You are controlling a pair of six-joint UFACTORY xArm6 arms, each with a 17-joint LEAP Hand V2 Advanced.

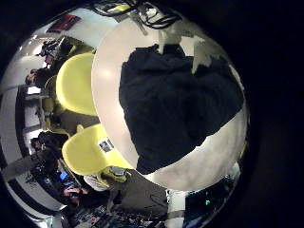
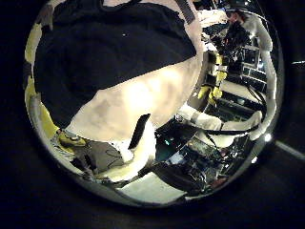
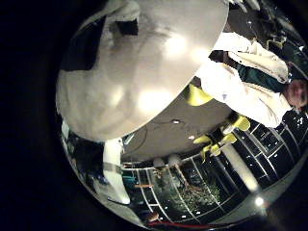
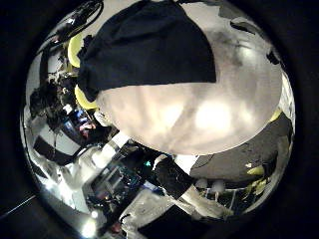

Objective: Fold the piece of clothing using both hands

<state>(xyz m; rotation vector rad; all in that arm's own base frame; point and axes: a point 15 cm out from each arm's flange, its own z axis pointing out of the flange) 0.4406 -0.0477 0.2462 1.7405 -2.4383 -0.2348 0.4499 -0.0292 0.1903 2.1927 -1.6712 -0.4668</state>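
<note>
A dark garment (image 1: pixel 176 104) lies spread on the round pale table (image 1: pixel 204 161), well below both palms. The left thumb side view shows the same garment (image 2: pixel 114 57) covering much of the table top (image 2: pixel 143 100). One finger (image 2: pixel 141 134) of my left hand reaches out straight over the table's edge and holds nothing. From the right palm the garment (image 4: pixel 150 50) shows a straight lower edge on the table (image 4: pixel 199 119). Part of my right hand (image 4: pixel 169 177) juts in, relaxed, away from the cloth. The right little finger side view catches only a corner of the garment (image 3: pixel 91 48).
Two chairs (image 1: pixel 76 81) (image 1: pixel 90 147) stand close beside the table. Desks and room clutter (image 2: pixel 205 134) surround it. Bare table top (image 3: pixel 144 87) lies beside the garment on the right hand's side.
</note>
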